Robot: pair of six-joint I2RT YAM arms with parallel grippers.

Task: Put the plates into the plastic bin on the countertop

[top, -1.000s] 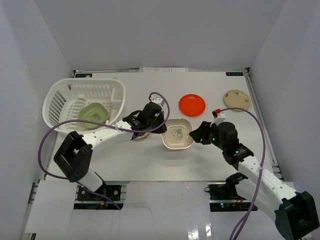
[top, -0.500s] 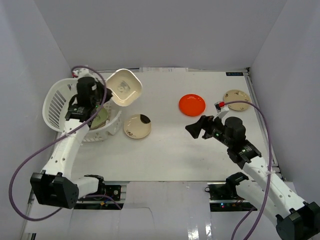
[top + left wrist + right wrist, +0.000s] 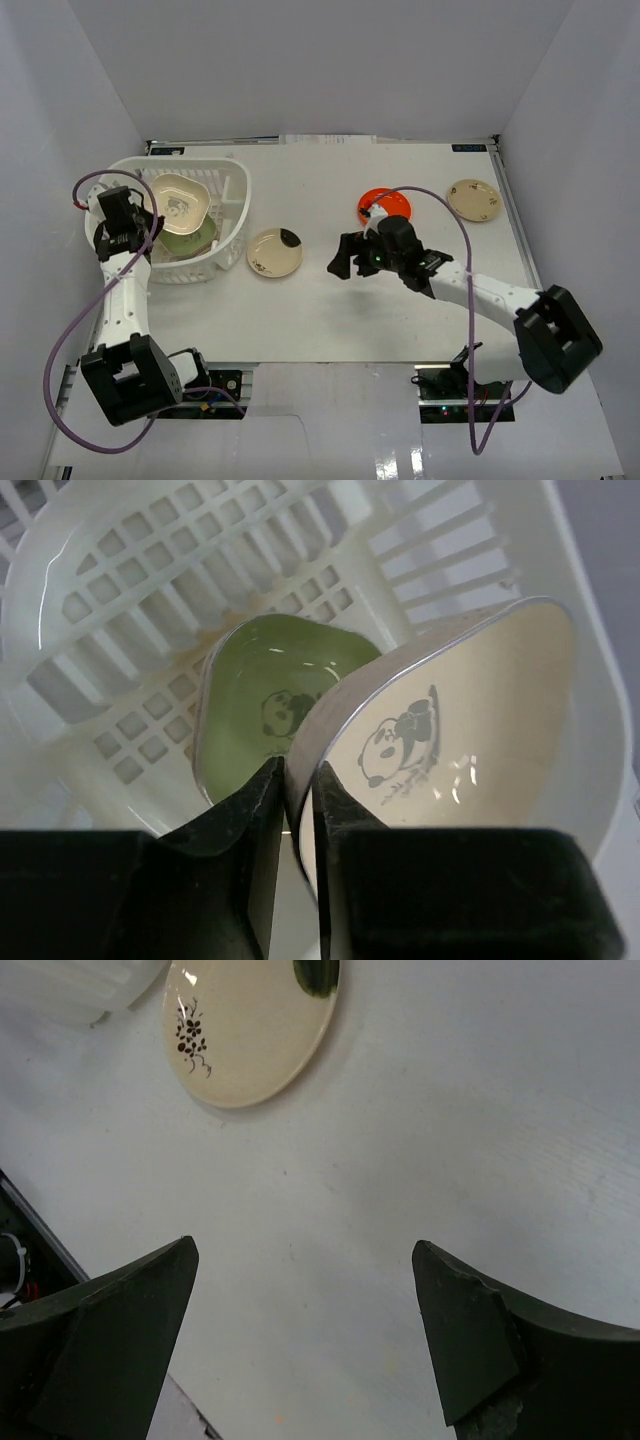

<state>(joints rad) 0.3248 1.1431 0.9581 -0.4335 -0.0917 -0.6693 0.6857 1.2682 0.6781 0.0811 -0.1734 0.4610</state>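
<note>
My left gripper (image 3: 148, 222) is shut on the rim of a cream rounded-square plate with a panda print (image 3: 181, 202) (image 3: 460, 730), held tilted inside the white plastic bin (image 3: 112, 182) (image 3: 90, 590). A green panda plate (image 3: 197, 237) (image 3: 250, 700) lies in the bin under it. My right gripper (image 3: 338, 262) (image 3: 305, 1250) is open and empty above the countertop (image 3: 400, 320), right of a round cream flower plate (image 3: 274, 253) (image 3: 250, 1025). An orange-red plate (image 3: 392, 203) and a round cream plate (image 3: 474, 199) lie at the back right.
White walls enclose the table on three sides. The right arm's purple cable (image 3: 440, 200) loops over the orange-red plate. The left arm's purple cable (image 3: 60, 340) hangs off the table's left edge.
My left gripper has brought the cream panda plate down from above the bin's rim into the bin. My right arm has swung left toward the round flower plate.
</note>
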